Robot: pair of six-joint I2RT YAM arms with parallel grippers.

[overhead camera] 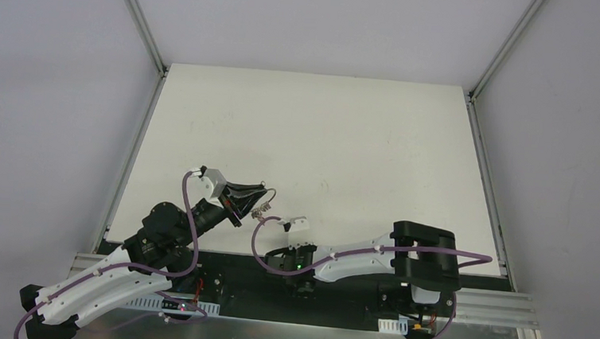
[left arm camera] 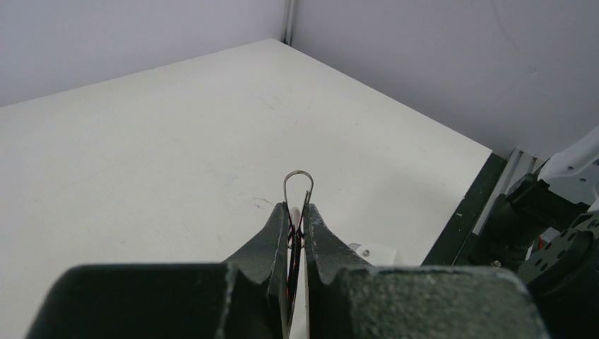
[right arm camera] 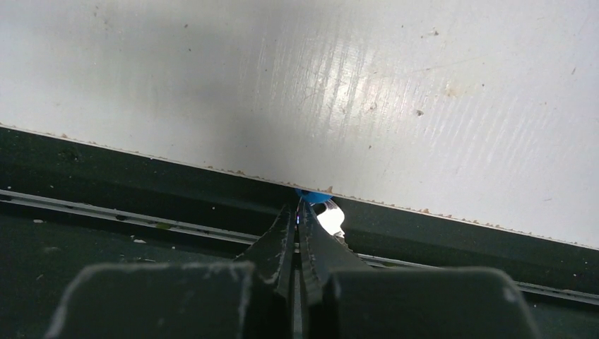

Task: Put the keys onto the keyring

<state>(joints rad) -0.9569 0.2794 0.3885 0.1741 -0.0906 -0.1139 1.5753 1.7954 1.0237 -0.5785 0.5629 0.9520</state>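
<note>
Filling grey-walled booth [overhead camera: 48, 80], white table [overhead camera: 323, 131]; left claw [left arm camera: 297, 210] clamped on keyring [left arm camera: 298, 182], right claw [right arm camera: 297, 208] on blue key [right arm camera: 314, 192].

The worktop [overhead camera: 323, 139] is brightly, evenly lit; a glare streak and a soft shadow are shown in the right wrist view.

A white table [overhead camera: 323, 131] with faint scuffs fills the floor of a booth. Plain grey walls [overhead camera: 323, 19] close it in on the left, right and far sides, joined by metal posts [overhead camera: 140, 19]. A black strip [right arm camera: 106, 169] and a silver rail [overhead camera: 494, 307] run along the near edge.
</note>
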